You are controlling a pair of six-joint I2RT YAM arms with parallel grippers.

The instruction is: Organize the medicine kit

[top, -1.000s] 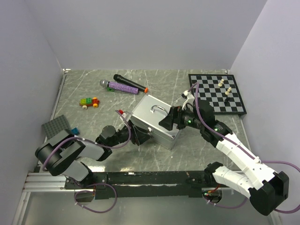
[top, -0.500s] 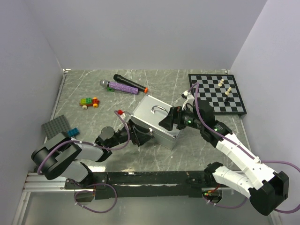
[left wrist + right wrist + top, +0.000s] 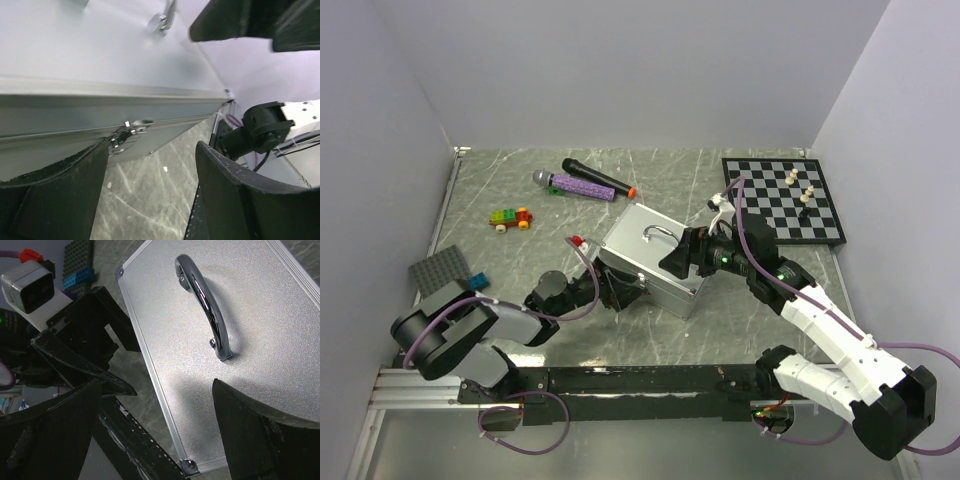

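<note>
The medicine kit [image 3: 650, 262] sits shut in the middle of the table [image 3: 720, 330], turned at an angle, with its handle [image 3: 205, 305] arching up above the lid. No tray, pouch or packets are in view, so opening the case looks like the step in hand.

The left gripper [image 3: 617, 290] is low at the case's near-left side. Its jaws are spread wide and hold nothing, and the left wrist view shows the small latch [image 3: 131, 131] just ahead of them. The right gripper [image 3: 682, 258] hangs over the right end of the lid, also wide open and empty, one finger to either side of that end.

The latch is small and the fingers are broad, so a finger could skid off it. Nothing pins the case, so a push from the left could slide or turn it toward the chessboard [image 3: 785, 200] at the far right. If the latch does release, the right gripper above the lid may block it from lifting. The two grippers are also close enough to knock each other.
</note>
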